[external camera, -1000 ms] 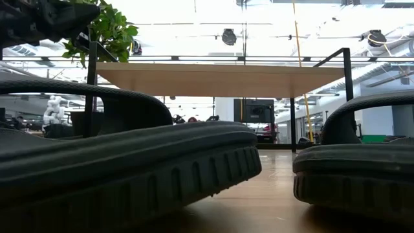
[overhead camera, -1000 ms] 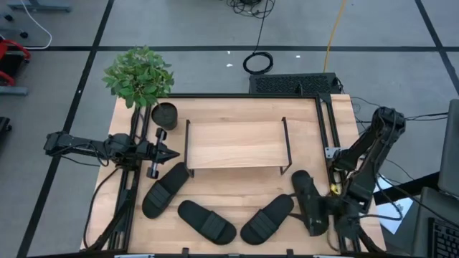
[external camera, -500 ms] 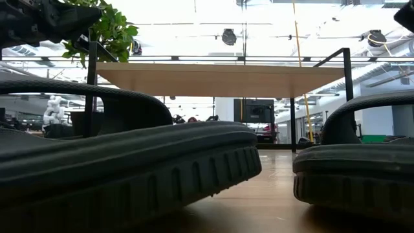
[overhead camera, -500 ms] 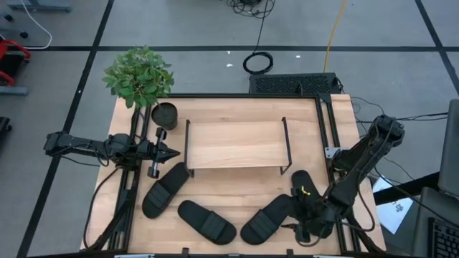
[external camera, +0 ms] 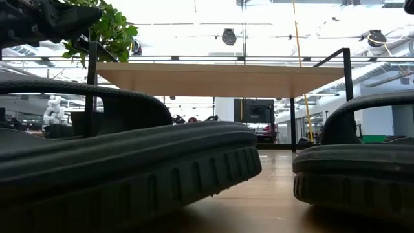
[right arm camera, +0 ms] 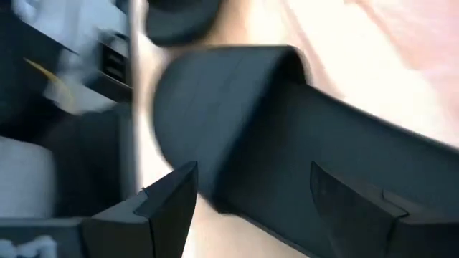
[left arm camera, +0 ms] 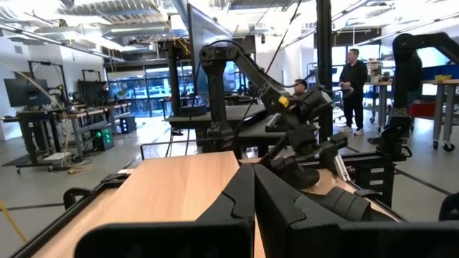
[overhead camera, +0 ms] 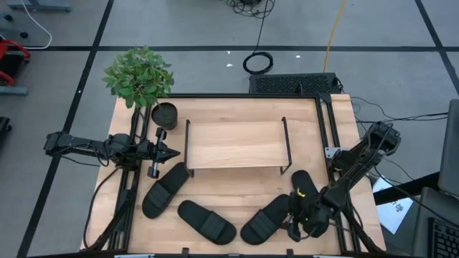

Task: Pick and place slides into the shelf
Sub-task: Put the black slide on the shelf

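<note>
Four black slides lie on the wooden table (overhead camera: 237,107) in front of the shelf (overhead camera: 235,145). None is on the shelf yet. From the robot's left: one slide (overhead camera: 164,188) angled near the shelf's left front leg, a second (overhead camera: 206,221) close to the front edge, a third (overhead camera: 267,218) tilted toward the right, and a fourth (overhead camera: 304,192) at the right, near the shelf's right front leg.

The right gripper (overhead camera: 305,223) sits low over the near end of the fourth slide, just beside the third. In the right wrist view its fingers (right arm camera: 168,197) stand wide apart with the slide's dark body (right arm camera: 287,129) between and ahead of them; nothing is clamped yet, and contact cannot be told through the blur.

The left gripper (overhead camera: 172,152) waits at the table's left side, beside the shelf's left frame, fingers pressed together and holding nothing. A dark pot (overhead camera: 164,115) and a leafy plant (overhead camera: 138,76) stand at the back left corner.

In the left wrist view, a person (left arm camera: 353,75) stands in the room beyond.
</note>
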